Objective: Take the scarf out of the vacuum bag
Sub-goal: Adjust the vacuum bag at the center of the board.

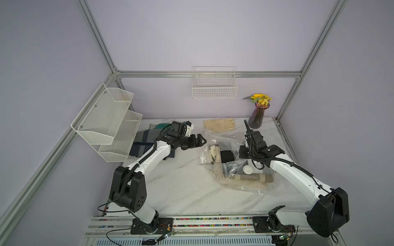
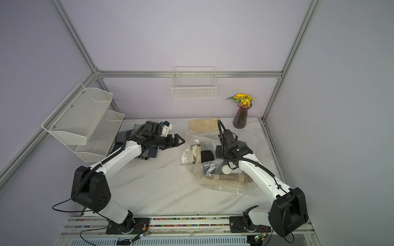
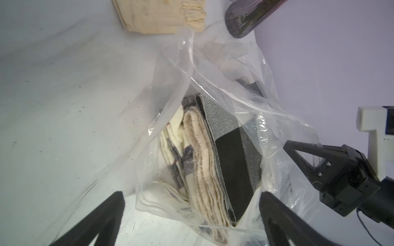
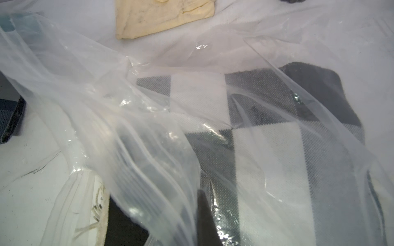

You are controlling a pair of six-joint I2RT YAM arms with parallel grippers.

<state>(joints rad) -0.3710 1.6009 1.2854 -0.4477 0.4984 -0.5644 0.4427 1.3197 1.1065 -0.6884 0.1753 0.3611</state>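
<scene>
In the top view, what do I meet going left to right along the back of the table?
White mesh rack, folded dark plaid cloth, cream gloves, purple vase with yellow flowers. The vacuum bag spans from the gloves to the vase, so it is left out.

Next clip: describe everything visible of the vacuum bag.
The vacuum bag is large, clear, crinkly plastic with a round white valve cap on its face. It lies crumpled on the marbled table, mouth gaping toward the open left claw, a folded checked scarf inside. The shut right claw seems to pinch its film.
</scene>
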